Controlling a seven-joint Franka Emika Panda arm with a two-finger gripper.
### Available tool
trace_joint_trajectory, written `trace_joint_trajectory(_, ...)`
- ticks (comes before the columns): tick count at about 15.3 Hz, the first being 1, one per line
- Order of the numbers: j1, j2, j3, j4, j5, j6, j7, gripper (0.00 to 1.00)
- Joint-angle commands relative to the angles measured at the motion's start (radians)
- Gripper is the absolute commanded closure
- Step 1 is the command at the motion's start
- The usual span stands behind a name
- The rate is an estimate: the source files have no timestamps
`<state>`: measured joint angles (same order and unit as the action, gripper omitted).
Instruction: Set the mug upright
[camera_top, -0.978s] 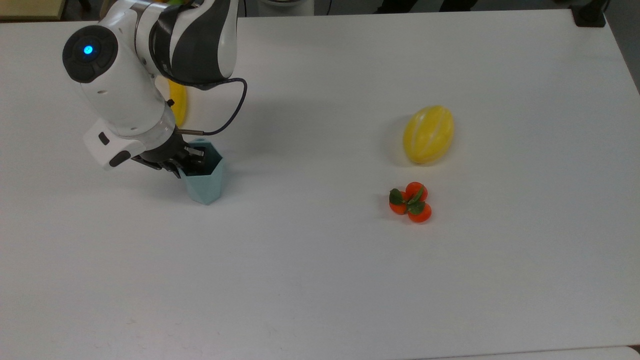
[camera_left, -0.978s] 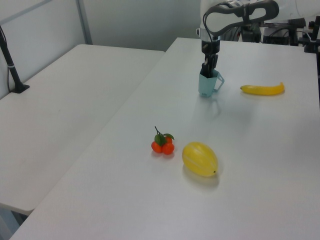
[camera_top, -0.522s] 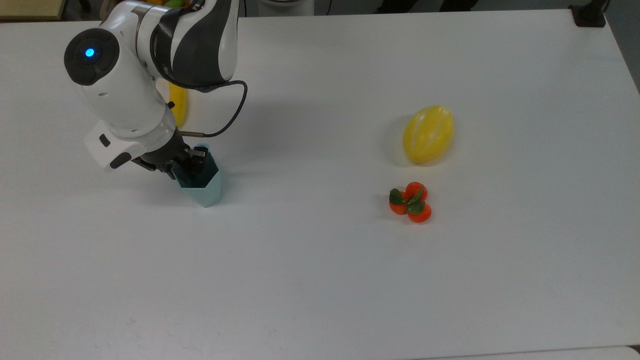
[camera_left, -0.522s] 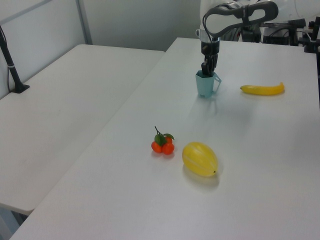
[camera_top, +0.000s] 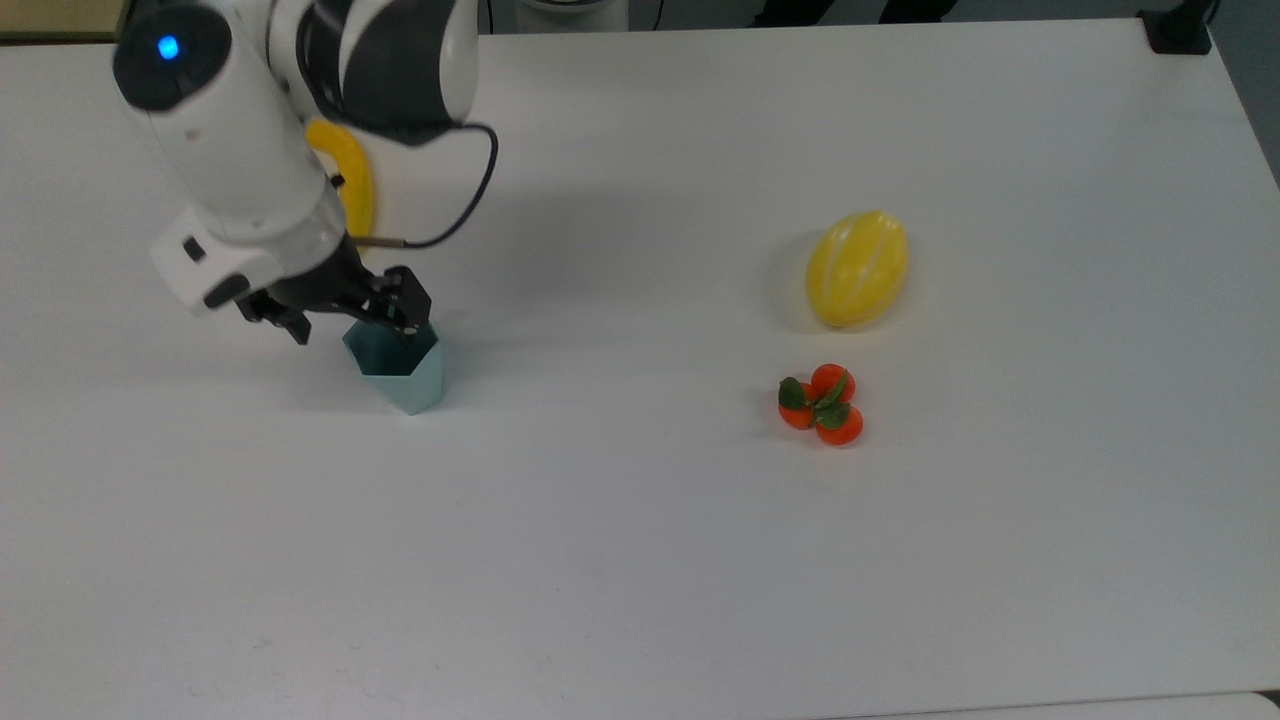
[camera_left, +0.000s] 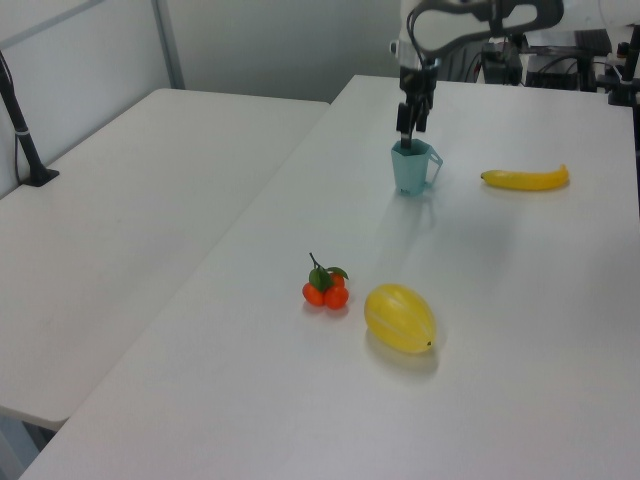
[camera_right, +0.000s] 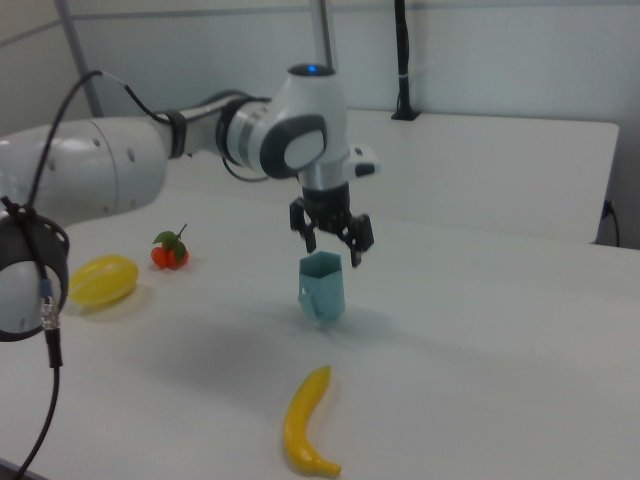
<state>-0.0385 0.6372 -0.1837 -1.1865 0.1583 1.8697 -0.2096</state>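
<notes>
The pale blue-green faceted mug (camera_top: 402, 372) (camera_left: 408, 170) (camera_right: 322, 287) stands upright on the white table (camera_top: 650, 560), rim up, at the top view's left. Its small handle points toward the banana in the left view. My gripper (camera_top: 350, 314) (camera_left: 411, 124) (camera_right: 332, 245) hangs just above the rim, open, with its fingers spread wider than the mug's mouth and nothing held between them. It is apart from the mug.
A yellow banana (camera_top: 352, 185) (camera_left: 525, 179) (camera_right: 305, 425) lies just beyond the mug, partly under the arm in the top view. A yellow melon (camera_top: 857, 268) (camera_left: 400, 317) (camera_right: 103, 280) and a cluster of small orange fruits (camera_top: 821, 404) (camera_left: 325, 288) (camera_right: 170, 253) lie well off at the top view's right.
The gripper let go of the mug's rim, opened and rose out of the cup. The mug went from slightly tilted to standing upright on the table.
</notes>
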Motion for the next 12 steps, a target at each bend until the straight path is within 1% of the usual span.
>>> trace_joint_trajectory(1, 0.009, -0.183, 0.000, -0.080, 0.010, -0.030, 0.091, 0.00)
trace_joint_trajectory(3, 0.012, -0.263, 0.001, -0.087, 0.010, -0.127, 0.171, 0.00)
trace_joint_trajectory(5, 0.017, -0.339, 0.013, -0.087, 0.010, -0.246, 0.211, 0.00)
trace_joint_trajectory(7, 0.015, -0.419, 0.052, -0.093, 0.009, -0.355, 0.294, 0.00)
trace_joint_trajectory(9, 0.012, -0.497, 0.094, -0.125, 0.007, -0.447, 0.393, 0.00)
trace_joint_trajectory(11, 0.005, -0.562, 0.148, -0.168, 0.006, -0.497, 0.462, 0.00)
trace_joint_trajectory(12, 0.002, -0.611, 0.182, -0.209, 0.004, -0.504, 0.466, 0.00)
